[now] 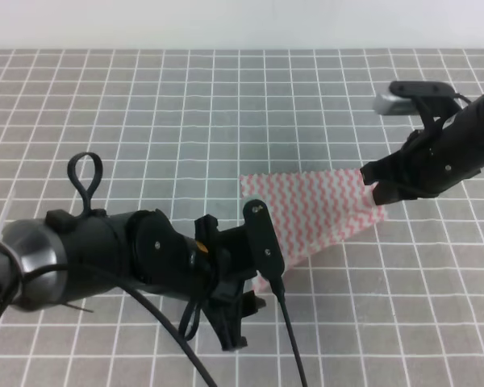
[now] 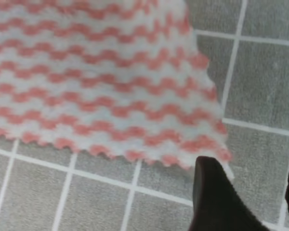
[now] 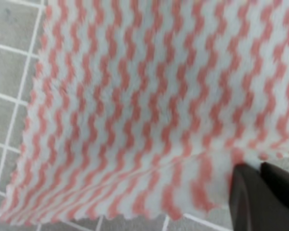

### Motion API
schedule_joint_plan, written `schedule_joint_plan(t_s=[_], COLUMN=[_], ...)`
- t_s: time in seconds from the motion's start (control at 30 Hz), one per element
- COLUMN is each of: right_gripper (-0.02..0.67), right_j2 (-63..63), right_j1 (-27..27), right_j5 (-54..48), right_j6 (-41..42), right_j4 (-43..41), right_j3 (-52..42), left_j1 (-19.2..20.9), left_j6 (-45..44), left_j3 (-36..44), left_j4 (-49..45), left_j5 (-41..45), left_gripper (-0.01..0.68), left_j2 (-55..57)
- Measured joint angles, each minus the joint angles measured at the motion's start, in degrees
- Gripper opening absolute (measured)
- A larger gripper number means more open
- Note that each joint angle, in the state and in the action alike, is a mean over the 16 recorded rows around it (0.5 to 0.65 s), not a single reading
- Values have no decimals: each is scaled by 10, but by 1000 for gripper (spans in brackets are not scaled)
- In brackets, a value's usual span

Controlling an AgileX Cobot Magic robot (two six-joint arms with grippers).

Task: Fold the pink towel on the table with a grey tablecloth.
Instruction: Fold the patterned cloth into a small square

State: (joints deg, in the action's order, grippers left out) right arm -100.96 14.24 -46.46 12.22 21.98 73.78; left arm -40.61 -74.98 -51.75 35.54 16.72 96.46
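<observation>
Both grippers at pink towel point(image 1: 319, 211): my right gripper point(image 1: 373, 190) clamped on its corner, left gripper point(image 1: 258, 294) fingers apart beside near edge.

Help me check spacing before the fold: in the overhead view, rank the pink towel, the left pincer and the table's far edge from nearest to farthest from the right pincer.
1. Pink towel: its right corner sits in the right pincer.
2. Far edge of the table: along the top.
3. Left pincer: lower left, at the towel's opposite corner, farthest.
</observation>
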Motion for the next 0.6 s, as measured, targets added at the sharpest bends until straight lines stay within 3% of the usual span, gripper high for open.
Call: schedule_joint_plan(t_s=[0.6], right_gripper=[-17], right_j2=[-4], right_j1=[0], right_j5=[2], right_j6=[0], right_j4=[-1], right_j3=[7], left_j1=[-11], left_j6=[4], left_j3=[-3], left_j4=[4], left_j5=[-41], left_gripper=[303], left_j2=[34])
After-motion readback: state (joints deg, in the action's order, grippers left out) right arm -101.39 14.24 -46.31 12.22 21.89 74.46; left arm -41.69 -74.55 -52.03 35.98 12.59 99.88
